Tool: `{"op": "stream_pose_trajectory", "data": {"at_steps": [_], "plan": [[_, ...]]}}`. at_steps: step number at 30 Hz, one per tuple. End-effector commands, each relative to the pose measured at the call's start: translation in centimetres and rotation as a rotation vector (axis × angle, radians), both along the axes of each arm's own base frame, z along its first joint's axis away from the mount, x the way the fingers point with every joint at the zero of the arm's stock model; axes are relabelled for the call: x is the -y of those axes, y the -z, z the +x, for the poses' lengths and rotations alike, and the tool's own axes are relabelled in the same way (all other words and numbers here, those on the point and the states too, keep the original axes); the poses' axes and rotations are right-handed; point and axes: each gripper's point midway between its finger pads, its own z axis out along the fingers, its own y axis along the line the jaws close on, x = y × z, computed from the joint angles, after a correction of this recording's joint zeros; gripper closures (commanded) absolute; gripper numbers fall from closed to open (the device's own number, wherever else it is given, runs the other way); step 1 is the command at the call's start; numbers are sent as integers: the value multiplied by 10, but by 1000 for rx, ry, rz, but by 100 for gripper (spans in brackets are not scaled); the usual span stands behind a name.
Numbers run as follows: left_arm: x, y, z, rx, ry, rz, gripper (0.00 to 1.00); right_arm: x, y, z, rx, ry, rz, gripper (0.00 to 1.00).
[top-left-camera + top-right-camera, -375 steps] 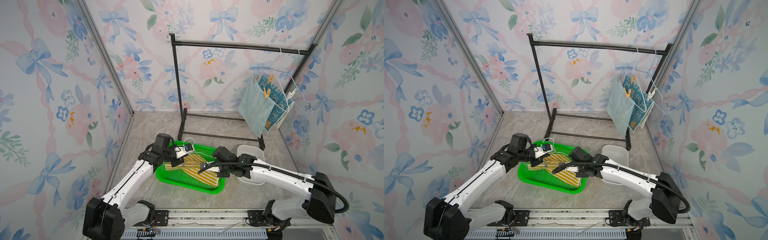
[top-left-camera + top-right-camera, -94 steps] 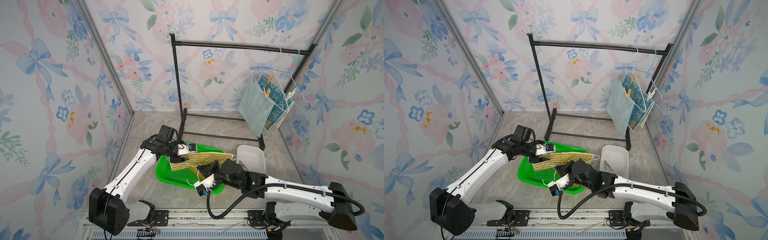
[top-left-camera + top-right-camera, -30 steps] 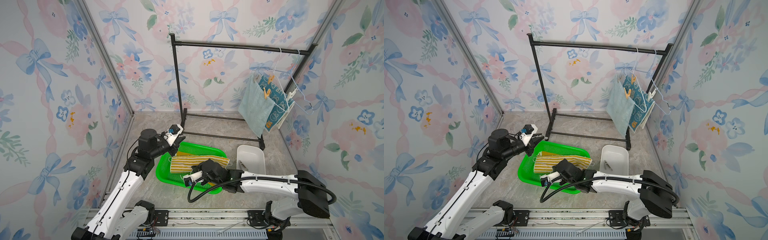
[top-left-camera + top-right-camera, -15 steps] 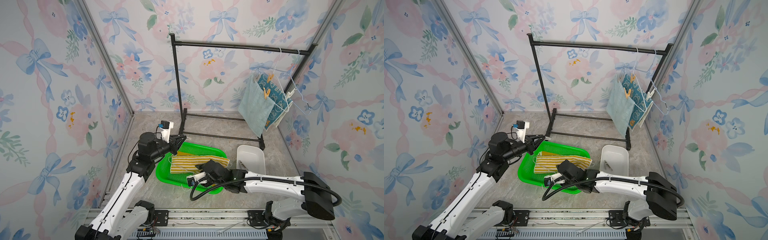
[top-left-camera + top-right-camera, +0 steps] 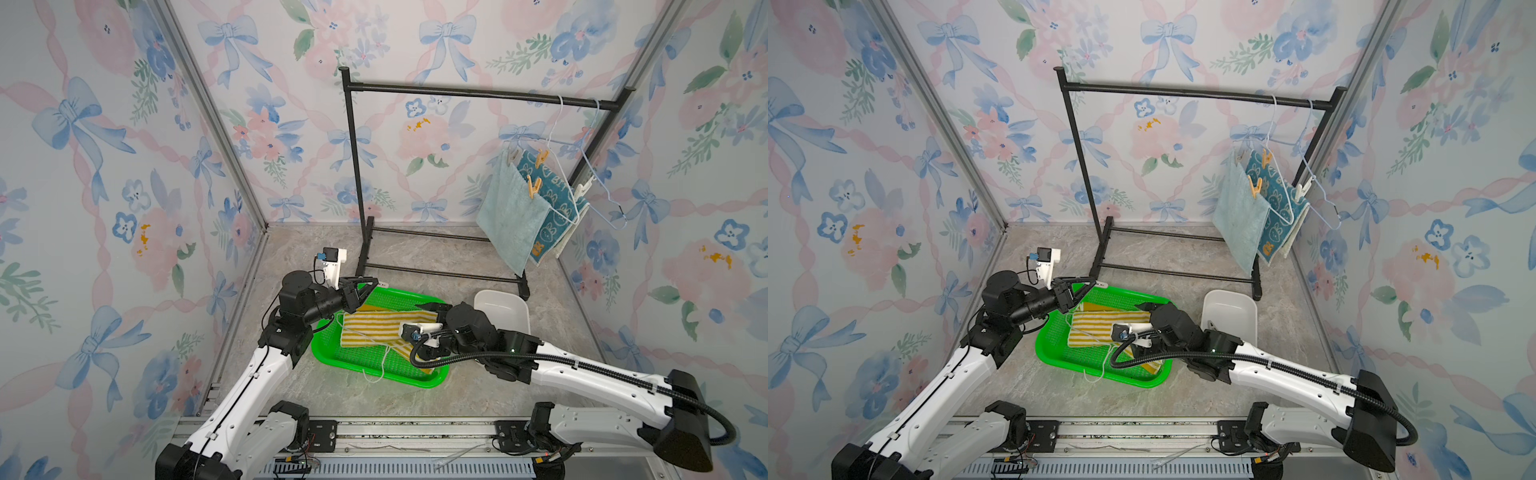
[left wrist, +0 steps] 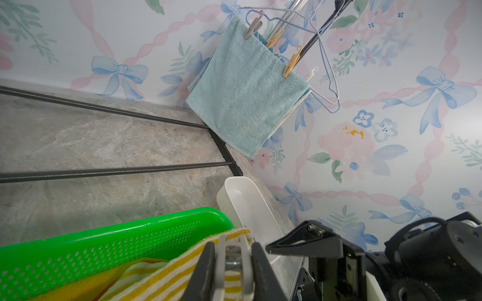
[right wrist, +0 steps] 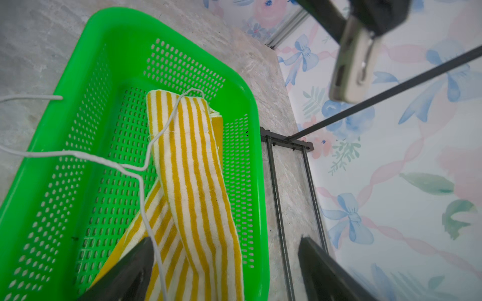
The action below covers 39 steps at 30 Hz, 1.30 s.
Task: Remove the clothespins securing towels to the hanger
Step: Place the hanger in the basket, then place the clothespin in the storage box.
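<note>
Clothespin (image 7: 349, 65) clamped in left pincer (image 6: 233, 250), clear of striped towel (image 7: 193, 169), likely bound for white bin (image 6: 221, 194); right pincer (image 7: 225, 239) wide, empty, over towel in green basket (image 7: 180, 65)

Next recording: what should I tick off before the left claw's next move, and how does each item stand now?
1. Left claw gripping clothespin: ok.
2. Right claw open and empty: ok.
3. Striped towel lying in basket: ok.
4. Striped towel free of other pins: cannot tell, partly hidden.
5. Way from left claw to bin clear: not ok, the right claw lies between.
6. Hung towels unpinned: not ok, four hung pins are clipped on.
</note>
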Motion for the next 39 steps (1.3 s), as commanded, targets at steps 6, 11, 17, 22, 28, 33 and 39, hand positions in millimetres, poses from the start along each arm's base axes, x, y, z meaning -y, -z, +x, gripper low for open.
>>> {"op": "stream_pose_trajectory", "data": {"at_steps": [6,11,17,22,28,33,39], "plan": [[9,2,-7,-27,59,-38,69,11,-43,13,-140,12,385,6],[12,4,-9,-42,69,-44,67,3,-61,16,-137,-42,462,4],[17,6,-11,-62,104,-49,68,-14,-75,21,-161,-113,500,6],[21,8,-14,-68,131,-47,69,-29,-83,27,-164,-152,523,12],[27,7,-18,-71,164,-46,71,-46,-86,35,-177,-187,532,21],[29,6,-19,-64,170,-44,72,-56,-81,37,-197,-205,524,29],[31,6,-21,-64,178,-44,72,-64,-73,37,-212,-216,498,40]]}}
